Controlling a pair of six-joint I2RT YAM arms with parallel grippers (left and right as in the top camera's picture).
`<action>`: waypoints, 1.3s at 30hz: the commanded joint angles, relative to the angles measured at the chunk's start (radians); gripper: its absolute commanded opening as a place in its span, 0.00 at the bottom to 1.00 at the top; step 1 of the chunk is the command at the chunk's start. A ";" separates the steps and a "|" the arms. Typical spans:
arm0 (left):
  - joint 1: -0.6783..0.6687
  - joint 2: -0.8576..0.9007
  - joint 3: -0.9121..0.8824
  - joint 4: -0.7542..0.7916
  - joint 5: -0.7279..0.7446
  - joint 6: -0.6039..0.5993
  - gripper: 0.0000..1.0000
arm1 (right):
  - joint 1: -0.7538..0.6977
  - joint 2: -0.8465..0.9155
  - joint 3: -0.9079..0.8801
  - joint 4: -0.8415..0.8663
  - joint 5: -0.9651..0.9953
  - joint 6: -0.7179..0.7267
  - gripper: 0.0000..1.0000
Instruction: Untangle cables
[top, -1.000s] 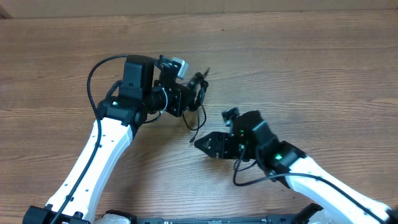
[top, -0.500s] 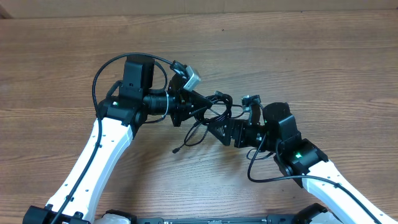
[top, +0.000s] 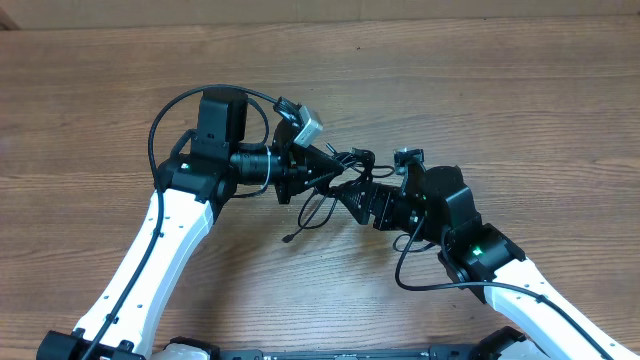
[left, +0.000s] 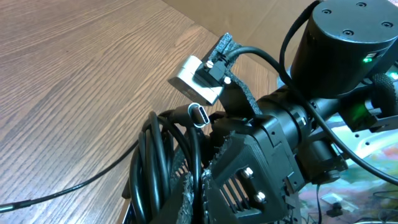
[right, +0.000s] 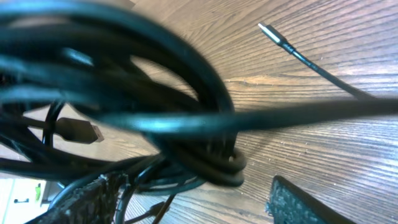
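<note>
The cables (top: 350, 159) form a black tangled bundle held off the table between the two arms, and one loose strand (top: 312, 214) hangs down above the wood. My left gripper (top: 331, 172) is shut on a strand of the cables (left: 163, 155), pinched between its pads (left: 184, 198). A silver-tipped plug (left: 200, 115) pokes out of the coil. My right gripper (top: 351, 193) is open and pushed up against the bundle from the right. In the right wrist view the cables (right: 186, 127) cross between its spread fingers (right: 93, 198), unclamped.
Bare wooden table (top: 520, 100) lies all around. A free cable end with a silver tip (right: 268, 30) hangs in the air beyond the bundle. The right arm's body (left: 348, 43) looms close behind the left gripper. Thick robot wires (top: 175, 105) loop off each arm.
The right arm has swung up and forward to meet the left gripper, and its jaws have widened. The left gripper turned right with the bundle, which now hangs between both grippers.
</note>
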 joint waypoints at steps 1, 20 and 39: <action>-0.001 -0.002 0.011 0.004 0.048 -0.039 0.04 | -0.036 0.002 0.009 0.010 0.031 0.041 0.77; -0.001 -0.002 0.011 0.107 0.222 -0.212 0.04 | -0.072 0.003 0.008 0.209 -0.023 0.429 0.45; -0.001 -0.002 0.010 -0.064 -0.568 -0.483 0.25 | -0.072 0.002 0.008 0.054 -0.085 0.253 0.04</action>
